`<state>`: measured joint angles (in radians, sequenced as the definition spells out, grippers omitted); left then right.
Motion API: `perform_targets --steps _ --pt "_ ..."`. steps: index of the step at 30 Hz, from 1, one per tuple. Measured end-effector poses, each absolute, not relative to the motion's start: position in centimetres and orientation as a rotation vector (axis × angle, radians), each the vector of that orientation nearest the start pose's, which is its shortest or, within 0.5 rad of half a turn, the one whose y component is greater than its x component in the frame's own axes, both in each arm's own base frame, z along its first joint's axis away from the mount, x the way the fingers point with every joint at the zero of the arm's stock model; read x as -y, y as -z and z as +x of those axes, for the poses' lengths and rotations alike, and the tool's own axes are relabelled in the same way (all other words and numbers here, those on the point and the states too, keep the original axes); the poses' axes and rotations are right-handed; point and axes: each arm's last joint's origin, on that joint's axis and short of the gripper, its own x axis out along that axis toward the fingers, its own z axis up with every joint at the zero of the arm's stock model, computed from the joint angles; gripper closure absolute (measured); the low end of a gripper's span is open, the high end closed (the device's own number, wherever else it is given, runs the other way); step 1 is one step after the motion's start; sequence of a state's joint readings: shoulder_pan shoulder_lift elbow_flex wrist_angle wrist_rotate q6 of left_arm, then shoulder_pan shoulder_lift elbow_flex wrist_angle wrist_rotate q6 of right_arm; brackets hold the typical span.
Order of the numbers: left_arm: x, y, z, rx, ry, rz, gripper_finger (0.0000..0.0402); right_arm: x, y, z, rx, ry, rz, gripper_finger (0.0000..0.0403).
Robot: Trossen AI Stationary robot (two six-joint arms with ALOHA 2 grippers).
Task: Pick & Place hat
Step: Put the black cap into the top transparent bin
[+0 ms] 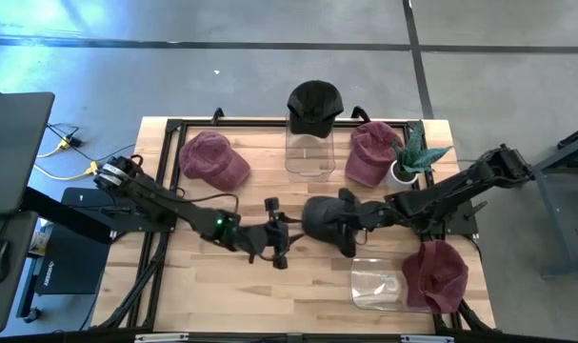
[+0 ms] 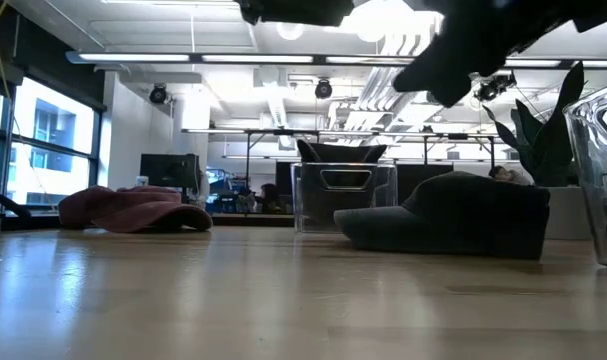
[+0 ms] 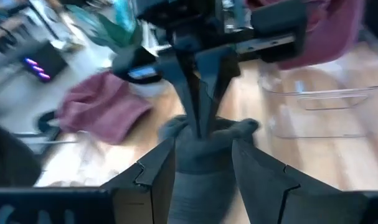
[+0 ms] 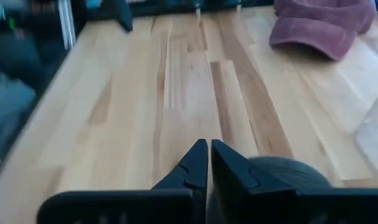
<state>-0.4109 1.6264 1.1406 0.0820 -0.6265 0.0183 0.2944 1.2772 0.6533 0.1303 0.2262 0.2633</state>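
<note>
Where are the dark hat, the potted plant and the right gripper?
dark hat (image 1: pixel 325 218): high view, its crown.
potted plant (image 1: pixel 404 172): high view, its white pot.
right gripper (image 1: pixel 353 217): high view, between fingertips.

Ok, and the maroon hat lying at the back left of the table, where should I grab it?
Probably pinch the soft crown of the maroon hat from straight above: it sits dome up, brim flat on the table, so there is no edge to get under. The right gripper is shut on the dark hat likewise.
</note>
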Motion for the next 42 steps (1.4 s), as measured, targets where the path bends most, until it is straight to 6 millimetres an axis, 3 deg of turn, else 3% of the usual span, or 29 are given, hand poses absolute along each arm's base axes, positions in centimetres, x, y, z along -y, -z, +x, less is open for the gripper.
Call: perform_targets --steps 5,13,18,21,25,29,32,38,42 --pt "13.0 -26.9 33.9 -0.361 -0.236 0.180 0.0250 -6.6 -21.6 23.3 -0.617 -0.052 -0.098 0.0341" --pt "13.2 -26.8 33.8 -0.366 -0.228 0.145 0.0250 -5.4 -18.2 19.7 -1.056 -0.105 -0.425 0.0208" --pt "13.4 -25.6 34.2 -0.404 -0.223 0.158 0.0250 -4.4 -15.8 18.5 -1.093 0.035 -0.624 0.0178" --pt "13.6 -25.9 34.1 -0.388 -0.197 0.143 0.0250 -4.3 -14.8 18.3 -1.050 0.014 -0.682 0.0176" --pt "13.8 -25.8 34.1 -0.400 -0.168 0.142 0.0250 -4.2 -13.2 17.9 -0.992 -0.017 -0.744 0.0177" --pt "13.7 -25.8 34.1 -0.397 -0.166 0.142 0.0250 -4.1 -12.5 17.9 -0.888 0.010 -0.692 0.0200" --pt "13.7 -25.8 34.1 -0.397 -0.166 0.154 0.0250 -4.2 -12.1 17.8 -0.813 0.019 -0.603 0.0247" --pt "13.6 -25.9 34.1 -0.397 -0.206 0.227 0.0250 -4.1 -11.6 17.5 -0.746 0.116 -0.368 0.0384" --pt "13.5 -25.9 34.1 -0.396 -0.239 0.265 0.0250 -4.4 -12.8 18.5 -0.661 0.194 -0.181 0.0381"
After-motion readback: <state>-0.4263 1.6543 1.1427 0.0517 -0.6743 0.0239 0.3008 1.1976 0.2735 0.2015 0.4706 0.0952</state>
